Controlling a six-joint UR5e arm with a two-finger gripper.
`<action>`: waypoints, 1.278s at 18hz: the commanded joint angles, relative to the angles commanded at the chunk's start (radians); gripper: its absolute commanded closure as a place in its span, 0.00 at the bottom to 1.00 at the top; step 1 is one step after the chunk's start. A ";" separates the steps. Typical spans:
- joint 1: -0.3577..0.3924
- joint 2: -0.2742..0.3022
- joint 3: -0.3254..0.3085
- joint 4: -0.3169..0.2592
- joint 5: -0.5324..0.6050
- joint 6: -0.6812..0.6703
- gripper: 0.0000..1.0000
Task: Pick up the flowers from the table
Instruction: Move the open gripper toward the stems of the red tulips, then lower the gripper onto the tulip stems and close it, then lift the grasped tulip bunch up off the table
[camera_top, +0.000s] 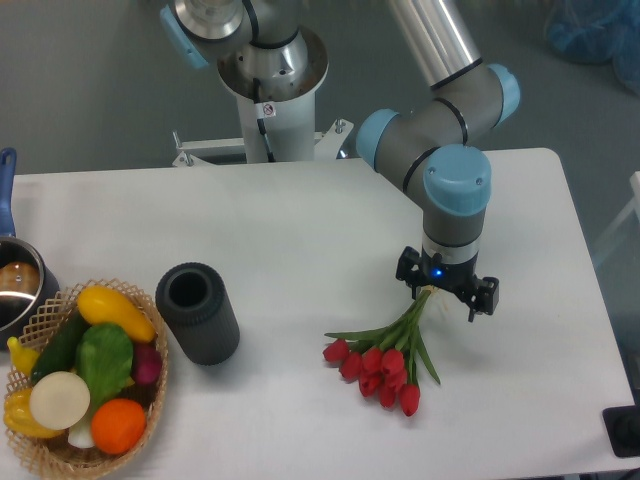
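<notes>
The flowers (385, 368) are a small bunch of red tulips with green stems and leaves, at the front right of the white table (300, 230). The buds point toward the front edge and lie low, at or just above the tabletop. The stems run up and to the right toward my gripper (446, 294). My gripper points straight down over the stem ends and is open. The fingertips are visible below the wrist body.
A black cylinder (198, 312) lies left of the flowers. A wicker basket (150, 410) of fruit and vegetables stands at the front left corner. A pot (15, 285) with a blue handle is at the left edge. The robot base (270, 90) stands behind the table.
</notes>
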 joint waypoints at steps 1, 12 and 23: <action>-0.020 -0.020 0.005 0.000 0.000 -0.002 0.00; -0.086 -0.060 0.002 -0.009 0.006 -0.006 0.00; -0.081 -0.022 0.041 -0.006 0.051 -0.020 1.00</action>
